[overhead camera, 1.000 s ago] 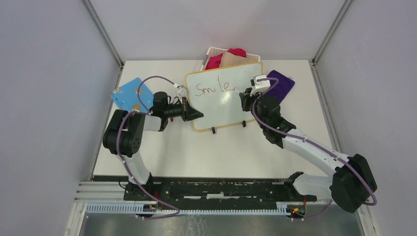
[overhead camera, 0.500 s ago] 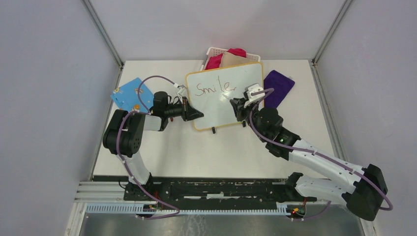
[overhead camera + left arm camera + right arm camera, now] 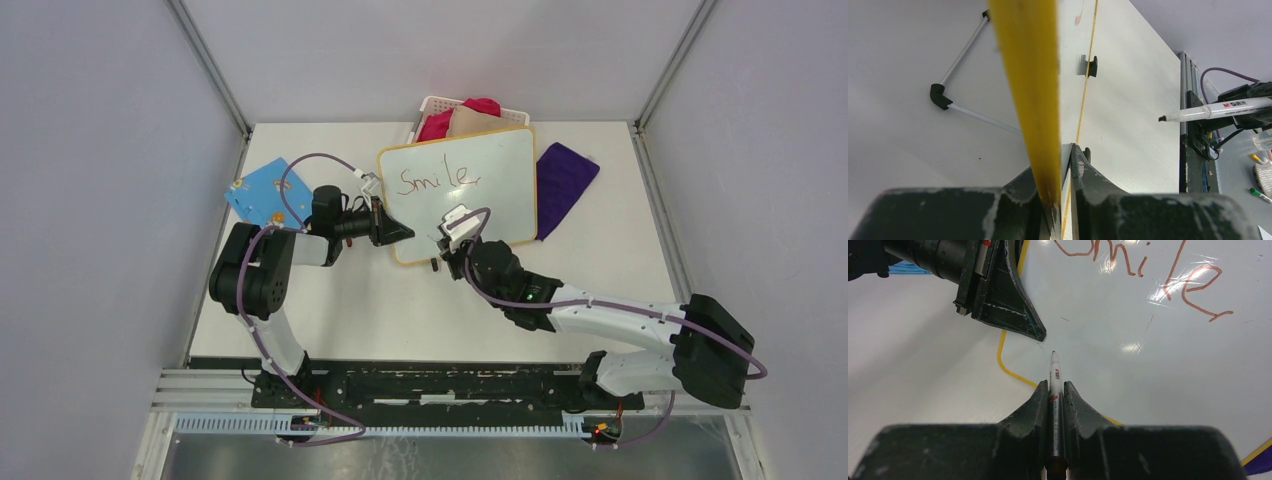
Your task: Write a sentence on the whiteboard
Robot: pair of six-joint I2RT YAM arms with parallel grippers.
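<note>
The whiteboard (image 3: 490, 215), white with a yellow rim, stands tilted on small black feet mid-table. The sentence (image 3: 437, 180) on it reads "Smile," in red, in the upper left part; the right wrist view shows the same red word (image 3: 1148, 270). My left gripper (image 3: 400, 234) is shut on the board's left edge, and the yellow rim (image 3: 1025, 75) runs between its jaws (image 3: 1060, 150). My right gripper (image 3: 447, 246) is shut on a white marker (image 3: 1053, 367), whose tip points at the board's blank lower left corner, close to the left gripper's fingers (image 3: 1008, 300). The marker (image 3: 1218, 109) appears apart from the surface.
A white basket (image 3: 425, 104) with red and beige cloths stands behind the board. A purple cloth (image 3: 563, 185) lies at the board's right edge. A blue board (image 3: 262, 192) lies at the left, behind the left arm. The metal rail (image 3: 420, 385) runs along the near edge.
My right arm has swung the marker from the board's right side, past the end of "Smile,", down and left to the lower left corner. The left gripper has kept its hold.
</note>
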